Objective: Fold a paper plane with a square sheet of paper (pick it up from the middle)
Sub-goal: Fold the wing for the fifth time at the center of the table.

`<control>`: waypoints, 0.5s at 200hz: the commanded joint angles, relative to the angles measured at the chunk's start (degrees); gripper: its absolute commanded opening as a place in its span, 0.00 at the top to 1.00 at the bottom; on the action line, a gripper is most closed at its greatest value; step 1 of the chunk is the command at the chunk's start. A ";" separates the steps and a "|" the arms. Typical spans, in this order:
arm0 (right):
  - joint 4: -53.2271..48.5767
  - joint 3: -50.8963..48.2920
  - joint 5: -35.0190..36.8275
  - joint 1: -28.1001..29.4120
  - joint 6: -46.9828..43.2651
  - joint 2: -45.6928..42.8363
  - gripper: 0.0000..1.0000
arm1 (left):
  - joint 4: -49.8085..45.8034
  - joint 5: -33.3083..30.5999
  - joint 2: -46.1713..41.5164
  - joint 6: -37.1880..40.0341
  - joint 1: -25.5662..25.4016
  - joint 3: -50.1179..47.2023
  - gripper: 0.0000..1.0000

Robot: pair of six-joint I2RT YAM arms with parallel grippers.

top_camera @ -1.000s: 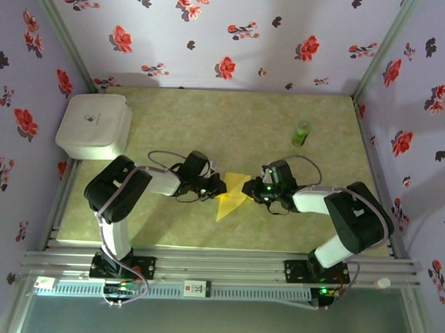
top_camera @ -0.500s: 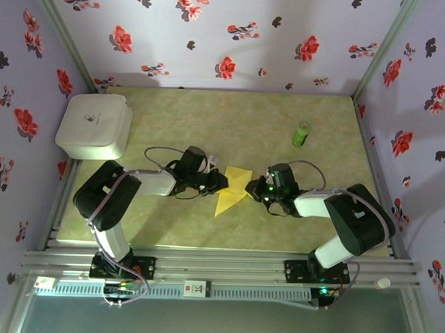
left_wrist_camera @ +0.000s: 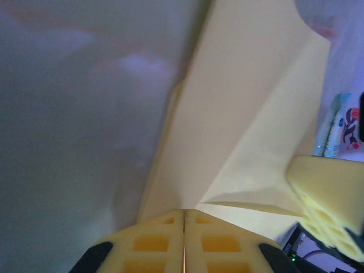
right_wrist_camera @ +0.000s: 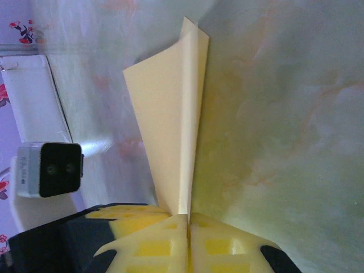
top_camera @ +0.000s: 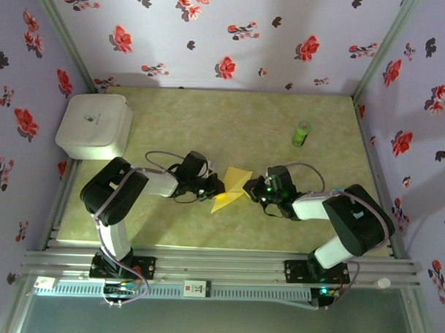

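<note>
Midway across the tabletop (top_camera: 209, 122), left pincer (top_camera: 217, 186) and right pincer (top_camera: 252, 188) each pinch an opposite side of the creased yellow square sheet of paper (top_camera: 233, 186).

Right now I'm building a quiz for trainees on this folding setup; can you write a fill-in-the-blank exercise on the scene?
The left gripper and the right gripper are both ___ on the sheet of paper.
The sheet of paper is coloured ___.
The small cylinder at the right rear is ___.
The white box sits on the ___ arm's side.
Missing: shut; yellow; green; left.
</note>
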 commanded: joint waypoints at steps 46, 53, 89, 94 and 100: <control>2.01 0.26 -1.73 0.22 -2.04 0.23 0.86 | 1.74 -0.42 0.44 -0.37 0.87 -1.45 0.93; 1.90 0.33 -2.01 0.14 -2.45 0.47 0.85 | 1.94 -0.38 0.45 -0.39 0.89 -1.55 0.94; 1.57 1.16 -3.59 -0.46 -4.12 1.85 0.78 | 2.92 0.47 0.39 -0.58 1.23 -2.10 0.94; 1.69 1.23 -3.93 -0.55 -4.31 2.19 0.78 | 3.04 0.60 0.39 -0.64 1.21 -2.23 0.94; 2.00 1.44 -4.41 -0.70 -4.49 2.41 0.77 | 3.26 0.60 0.33 -0.74 1.29 -2.34 0.94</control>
